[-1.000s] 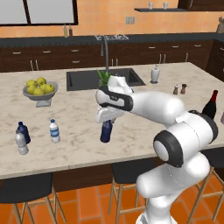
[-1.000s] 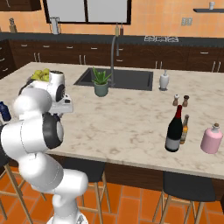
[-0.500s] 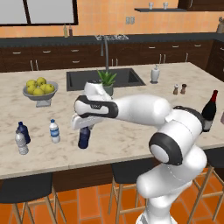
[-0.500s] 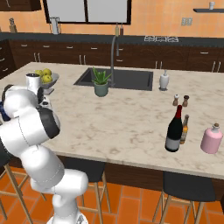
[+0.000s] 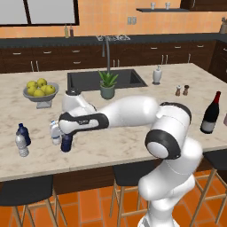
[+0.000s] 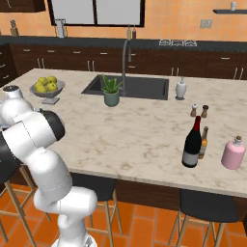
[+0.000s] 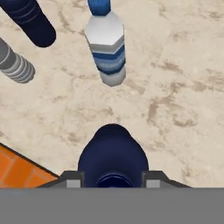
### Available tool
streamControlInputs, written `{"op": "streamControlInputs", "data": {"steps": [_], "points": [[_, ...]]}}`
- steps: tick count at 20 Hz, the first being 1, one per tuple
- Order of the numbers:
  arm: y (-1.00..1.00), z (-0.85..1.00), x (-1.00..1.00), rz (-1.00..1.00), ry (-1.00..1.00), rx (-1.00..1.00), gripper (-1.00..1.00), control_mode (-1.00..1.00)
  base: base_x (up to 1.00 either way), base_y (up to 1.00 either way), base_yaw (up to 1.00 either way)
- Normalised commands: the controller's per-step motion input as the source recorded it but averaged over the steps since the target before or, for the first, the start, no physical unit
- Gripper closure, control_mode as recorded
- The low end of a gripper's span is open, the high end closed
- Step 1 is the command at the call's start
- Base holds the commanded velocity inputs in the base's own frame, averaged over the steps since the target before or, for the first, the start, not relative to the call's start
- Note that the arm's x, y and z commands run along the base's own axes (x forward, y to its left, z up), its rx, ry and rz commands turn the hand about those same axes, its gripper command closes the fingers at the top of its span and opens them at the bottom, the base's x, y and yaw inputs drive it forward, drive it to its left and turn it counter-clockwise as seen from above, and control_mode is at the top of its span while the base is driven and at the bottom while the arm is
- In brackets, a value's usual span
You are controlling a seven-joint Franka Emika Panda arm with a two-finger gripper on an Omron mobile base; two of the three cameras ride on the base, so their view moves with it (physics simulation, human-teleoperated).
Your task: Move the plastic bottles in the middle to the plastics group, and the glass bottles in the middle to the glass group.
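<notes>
Bottle placement is your next step: the gripper is clamped on the slim dark blue bottle, jaws either side of its neck in the hand view, and the bottle looks held just above the counter near the front edge. You are still carrying it left to the plastics group; when you put it down, make it clean.

Where things stand:
- clear bottle with blue cap stands just beside the held one, upright, apart from it
- squat dark blue bottle and greyish clear bottle stand together near the left end; with the clear bottle, that's the plastics group
- the held bottle is near them, not touching
- wine bottle stands far along the counter, just beside the amber-brown bottle

How to do it well:
- keep the bottle vertical; get its base flat on the counter before letting go
- part the jaws fully, then lift straight up along the bottle's axis so the fingers don't drag the neck
- watch the counter's front edge, visible close by in the hand view; don't nudge toward it
- don't swing sideways low, the clear bottle is close enough to get knocked
- that clear bottle already stands with the plastics group, leave it there
</notes>
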Motion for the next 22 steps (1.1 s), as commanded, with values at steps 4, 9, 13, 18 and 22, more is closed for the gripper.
{"op": "streamControlInputs", "data": {"steps": [4,9,13,18,22], "points": [[0.60,-0.30,0.00,-0.22,-0.04,0.00,1.00,-1.00,0.00,0.00,0.00],[0.23,-0.10,0.00,-0.15,-0.01,0.01,1.00,-1.00,0.00,0.00,0.00],[0.20,-0.22,0.10,-0.19,-0.01,0.00,1.00,-1.00,0.00,0.00,0.00],[0.11,-0.36,0.14,-0.15,-0.01,0.00,1.00,-1.00,0.00,0.00,0.00],[0.08,-0.23,0.28,-0.07,0.00,0.00,1.00,-1.00,0.00,0.00,0.00]]}}
